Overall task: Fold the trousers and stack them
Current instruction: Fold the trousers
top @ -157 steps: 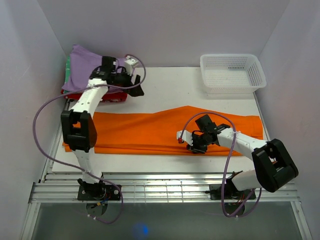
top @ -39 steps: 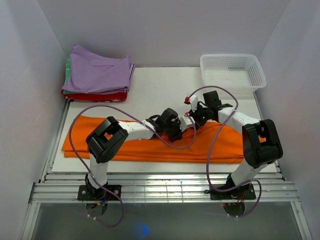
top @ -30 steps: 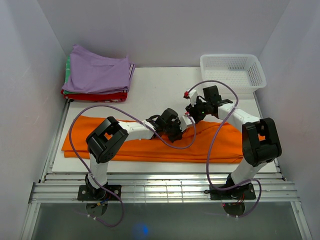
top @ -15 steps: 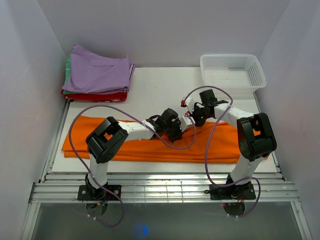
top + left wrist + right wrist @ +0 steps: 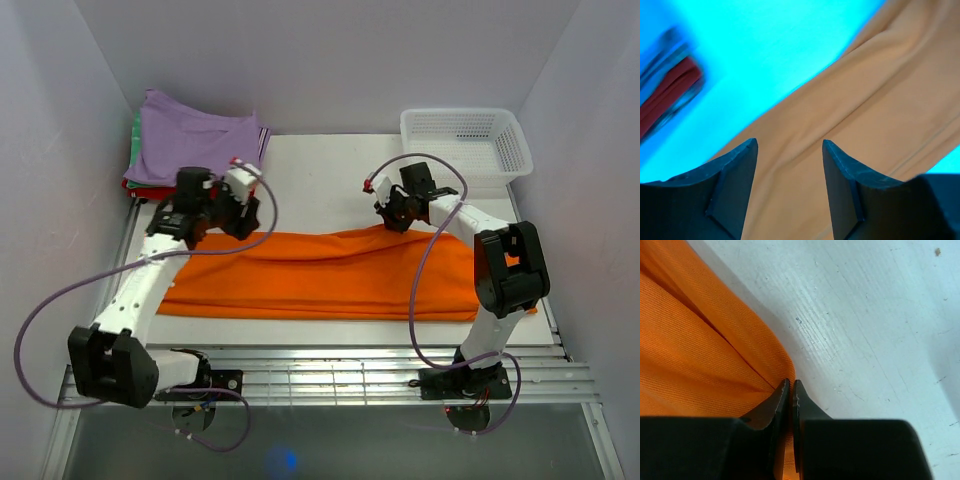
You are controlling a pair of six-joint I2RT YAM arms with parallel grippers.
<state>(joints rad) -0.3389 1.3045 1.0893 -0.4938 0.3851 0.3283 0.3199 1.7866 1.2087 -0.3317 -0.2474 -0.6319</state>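
Spread over the near half of the counter (image 5: pixel 320 170), long axis left to right: trousers (image 5: pixel 330 275). At their far edge, right of middle, right pincer (image 5: pixel 791 385) clamped tight on a fold of cloth. Further left, left pincer (image 5: pixel 789 150) gaping, empty, above the cloth; likely nearer the left end.
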